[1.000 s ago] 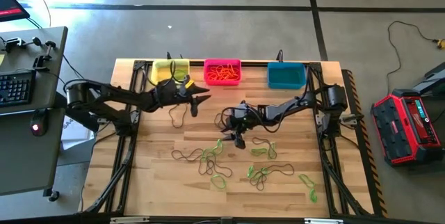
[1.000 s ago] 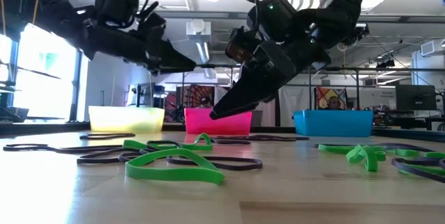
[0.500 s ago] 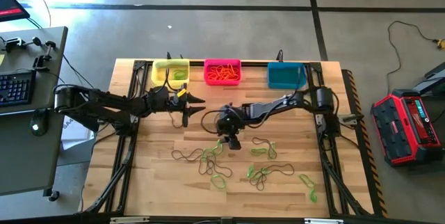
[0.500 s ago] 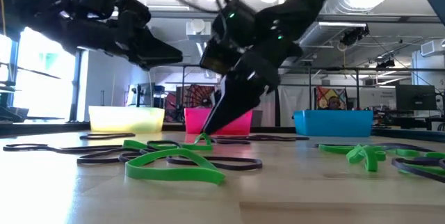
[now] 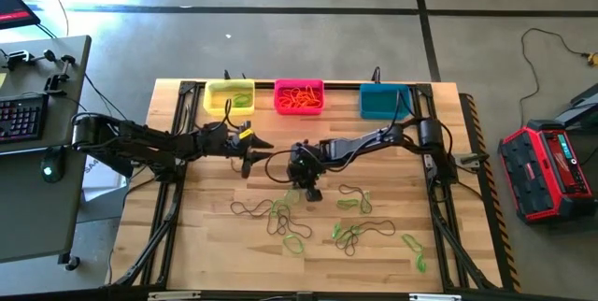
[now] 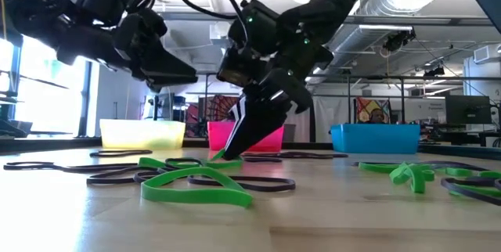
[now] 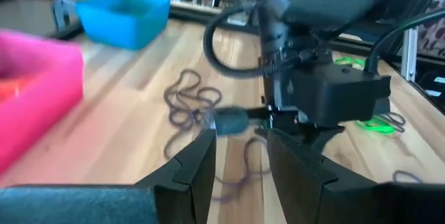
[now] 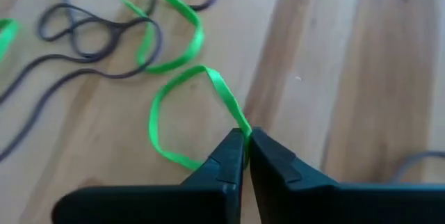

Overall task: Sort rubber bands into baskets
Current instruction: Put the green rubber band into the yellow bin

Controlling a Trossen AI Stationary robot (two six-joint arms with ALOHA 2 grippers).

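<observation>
While the right gripper (image 8: 245, 156) is clenched on one green rubber band (image 8: 177, 106) at the table (image 5: 206, 245) surface near the middle, the left gripper (image 5: 254, 150) hovers with its jaws parted and empty, between the middle and the yellow basket (image 5: 229, 96). Three baskets stand in a row along the far edge: yellow toward the left corner, pink (image 5: 299, 96) in the middle holding orange bands, blue (image 5: 384, 102) toward the right corner. Loose green and dark bands (image 5: 350, 234) lie scattered over the near half; their exact number cannot be counted
</observation>
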